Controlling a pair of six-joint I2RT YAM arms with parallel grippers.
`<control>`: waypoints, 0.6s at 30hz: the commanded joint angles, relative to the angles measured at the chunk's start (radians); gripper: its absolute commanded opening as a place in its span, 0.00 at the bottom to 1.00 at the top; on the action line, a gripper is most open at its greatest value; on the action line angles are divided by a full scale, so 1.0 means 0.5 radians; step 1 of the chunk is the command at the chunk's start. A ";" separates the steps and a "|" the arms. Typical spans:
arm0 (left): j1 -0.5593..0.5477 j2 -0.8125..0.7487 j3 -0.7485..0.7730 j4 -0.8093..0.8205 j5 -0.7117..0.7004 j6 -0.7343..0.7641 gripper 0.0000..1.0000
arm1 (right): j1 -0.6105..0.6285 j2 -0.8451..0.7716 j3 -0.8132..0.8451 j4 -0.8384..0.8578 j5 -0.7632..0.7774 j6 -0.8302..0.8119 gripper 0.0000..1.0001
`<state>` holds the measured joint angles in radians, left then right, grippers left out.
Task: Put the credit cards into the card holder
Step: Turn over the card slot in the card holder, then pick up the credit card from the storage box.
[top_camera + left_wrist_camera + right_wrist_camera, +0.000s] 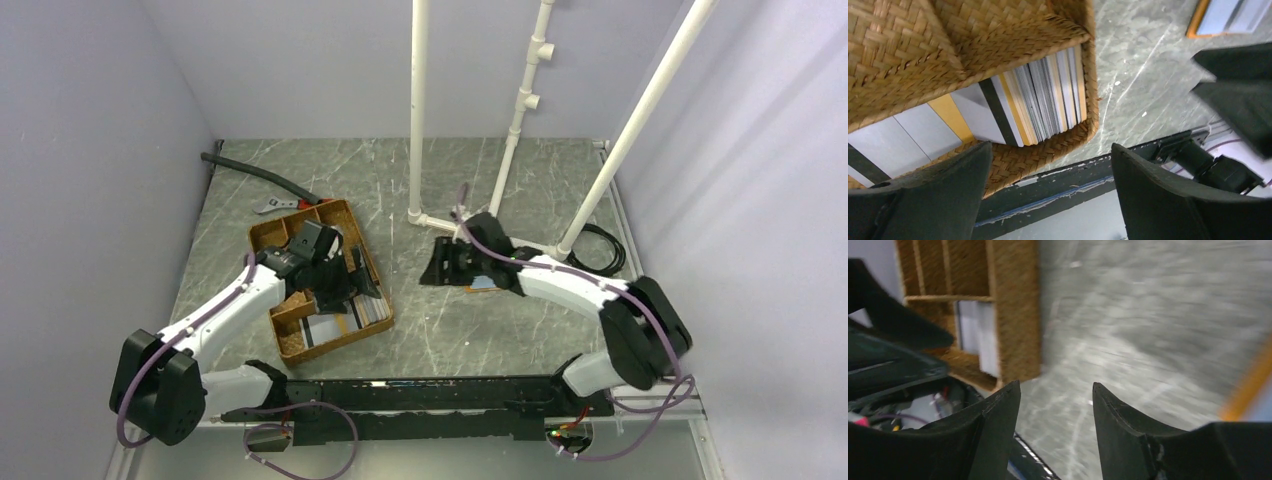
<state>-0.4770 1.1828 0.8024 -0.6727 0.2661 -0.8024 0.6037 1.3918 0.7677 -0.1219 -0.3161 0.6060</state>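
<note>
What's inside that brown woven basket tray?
A row of thin white, grey and yellow cards sits in the brown woven tray's near compartment. The black left gripper covers the middle compartments.

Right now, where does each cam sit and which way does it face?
Top external: above and behind, looking down on the table; both arms show.
Left wrist: on left gripper, looking down between open fingers at credit cards in the tray.
Right wrist: on right gripper, facing across table toward tray, fingers below.
Shared: wrist views both show tray and card holder edge.

Lab booth; plain walls (100,150), white pipe frame (418,100).
</note>
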 commanded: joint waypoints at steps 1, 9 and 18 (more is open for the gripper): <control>0.003 -0.040 -0.069 0.011 -0.102 -0.282 0.96 | 0.233 0.246 0.118 0.540 -0.327 0.322 0.59; 0.003 -0.040 -0.305 0.321 -0.108 -0.295 0.99 | 0.335 0.470 0.147 0.729 -0.346 0.529 0.60; 0.001 0.010 -0.521 0.816 0.049 -0.262 0.99 | 0.362 0.581 0.176 0.791 -0.403 0.600 0.57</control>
<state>-0.4755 1.1980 0.5861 -0.4576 0.2405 -0.9337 0.7708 1.6581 0.8165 0.1963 -0.4835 0.8692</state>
